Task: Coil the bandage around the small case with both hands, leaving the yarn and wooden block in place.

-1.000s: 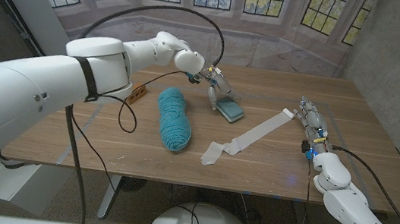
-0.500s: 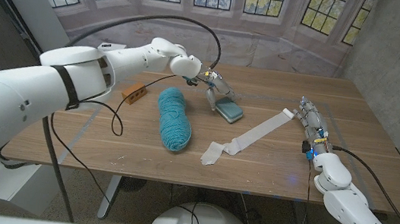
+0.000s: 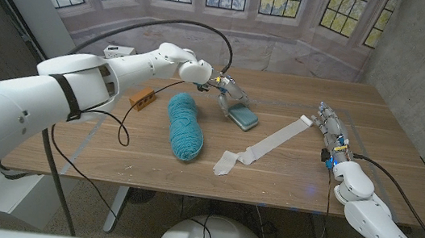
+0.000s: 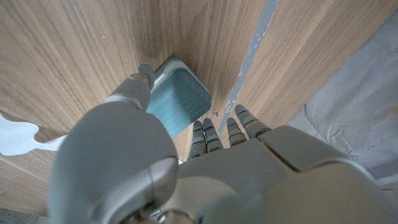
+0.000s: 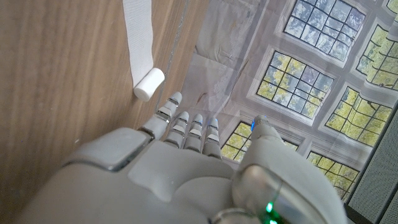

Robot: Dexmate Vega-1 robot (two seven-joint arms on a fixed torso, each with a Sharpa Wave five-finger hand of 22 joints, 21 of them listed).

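Wooden block [image 3: 143,98]: it lies on the table [image 3: 286,177] at the far left, partly behind the left arm, well apart from the case.
Yarn [image 3: 185,125]: a teal skein, lying on the wood between the block and the case, its long side pointing toward the robot.
Left hand [image 3: 228,92]: it stands over the far end of the small case. In the left wrist view the thumb [image 4: 138,87] touches one corner of the case and the other fingers [image 4: 214,134] reach down at the opposite edge. If they really grip it, I cannot tell.
Small case [image 3: 242,118]: teal with a pale rim, flat on the table just right of the yarn, directly under the left hand.
Bandage [image 3: 262,148]: a white strip, mostly unrolled, running diagonally from a crumpled end near the yarn up to a small roll [image 5: 148,84] at the right. It lies beside the case and does not touch it.
Right hand [image 3: 330,127]: it stands at the right side of the table, just beside the rolled end of the bandage, fingers [image 5: 186,124] straight and together, holding nothing.
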